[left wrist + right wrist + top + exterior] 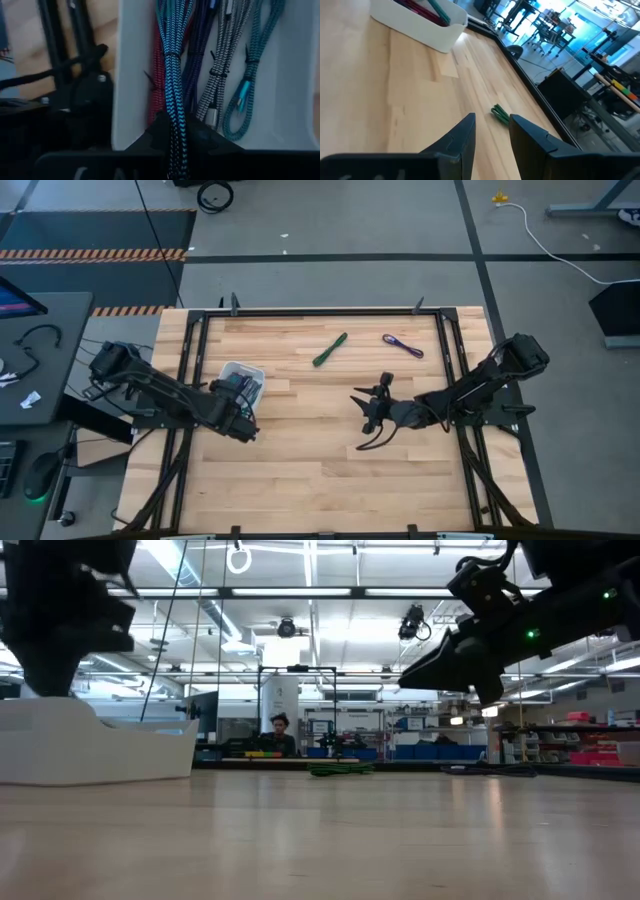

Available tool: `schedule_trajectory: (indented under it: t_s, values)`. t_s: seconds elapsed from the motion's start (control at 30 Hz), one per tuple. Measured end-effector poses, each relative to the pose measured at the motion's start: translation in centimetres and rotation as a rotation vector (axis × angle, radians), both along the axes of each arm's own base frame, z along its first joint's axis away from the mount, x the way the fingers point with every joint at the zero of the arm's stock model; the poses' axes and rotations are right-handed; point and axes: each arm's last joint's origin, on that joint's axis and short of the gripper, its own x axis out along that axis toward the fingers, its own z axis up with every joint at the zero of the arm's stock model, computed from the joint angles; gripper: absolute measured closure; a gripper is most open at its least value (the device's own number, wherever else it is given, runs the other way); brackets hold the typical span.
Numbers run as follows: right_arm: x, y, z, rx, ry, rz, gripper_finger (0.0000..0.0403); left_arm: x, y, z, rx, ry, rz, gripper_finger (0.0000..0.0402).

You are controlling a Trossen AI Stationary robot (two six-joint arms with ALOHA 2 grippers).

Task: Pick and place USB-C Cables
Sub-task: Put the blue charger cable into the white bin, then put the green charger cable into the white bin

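- Task well along, by the look of it: white bin [240, 373] on the left half of the table [300, 480] already holding several USB-C cables — red [157, 75], purple [197, 55], grey [222, 55] and teal [250, 65] bundles lying side by side inside.
- Left gripper [238, 408] poised over the bin's near edge, fingers closed around a light blue cable [172, 75], hanging down into the bin among the others; probably mid-drop, not yet let go.
- Two bundles left out on the bare wood toward the far edge: green cable [329, 349] near the middle, purple cable [402, 345] just to its right, well apart from the bin.
- Right gripper [372, 412] raised above the table's centre-right, fingers [462, 137] parted by a narrow gap, nothing between them; green cable [500, 114] ahead of it.
- Remaining, as a judgement: release the light blue bundle, then fetch the green and purple ones.
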Motion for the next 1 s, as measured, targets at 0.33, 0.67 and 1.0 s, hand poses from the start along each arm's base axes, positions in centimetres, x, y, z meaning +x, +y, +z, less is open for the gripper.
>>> schedule_trajectory:
  t_s: [0.33,0.67,1.0]
  values:
    - [-0.2,0.7,0.0,0.017,-0.01,0.022,0.028,-0.4,0.9,-3.9,-0.03,-0.06,0.003,0.0296]
    - [-0.8,1.5,0.6,-0.067,0.025,0.036,0.028,-0.2,0.8,3.3,-0.059,-0.079,-0.039,0.0172]
    - [-5.0,0.6,-1.1,0.316,0.011,0.184,0.028,5.6,2.0,10.9,0.308,-0.541,-0.382,0.0169]
